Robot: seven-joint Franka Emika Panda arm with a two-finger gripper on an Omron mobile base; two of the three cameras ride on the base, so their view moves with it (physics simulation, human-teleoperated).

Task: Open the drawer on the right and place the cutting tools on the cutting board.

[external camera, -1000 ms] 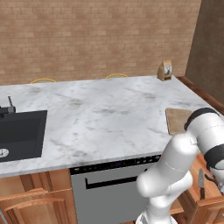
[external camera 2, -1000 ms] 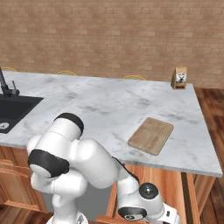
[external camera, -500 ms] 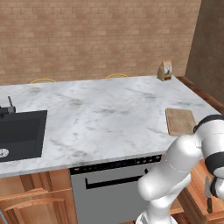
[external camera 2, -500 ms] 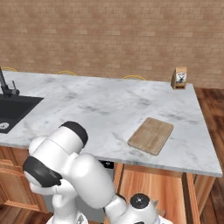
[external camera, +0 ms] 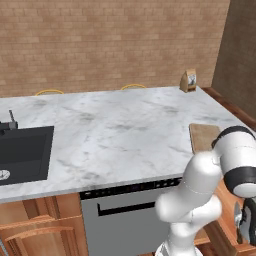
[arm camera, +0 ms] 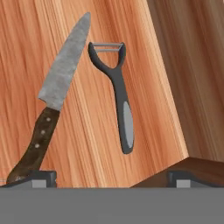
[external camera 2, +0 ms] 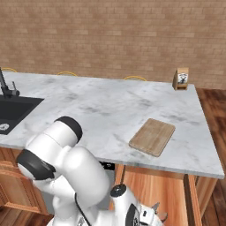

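Observation:
The drawer [arm camera: 83, 144] stands open under my hand, its warm wooden floor and side wall in the hand view. Two cutting tools lie in it. One is a knife [arm camera: 61, 74] with a grey blade and a dark riveted handle, at the left. The other is a dark grey peeler [arm camera: 122, 109], beside it at the centre. My gripper [arm camera: 111, 179] hangs open above them, touching nothing, and its left fingertip [arm camera: 41, 177] sits over the end of the knife handle. Low beside the counter's right end, the gripper [external camera: 245, 225] [external camera 2: 152, 214] is seen again. The tan cutting board [external camera: 202, 136] [external camera 2: 152, 136] lies bare on the marble.
A black sink [external camera: 25, 152] [external camera 2: 13, 110] is set into the counter's left end. A small brown paper bag [external camera: 188, 80] [external camera 2: 181, 79] stands at the back right corner. The grey dishwasher front [external camera: 125, 215] sits under the counter, left of the arm.
The arm has shifted a little to the left, bringing the hand down beside the counter's right end. The jaws stay wide apart.

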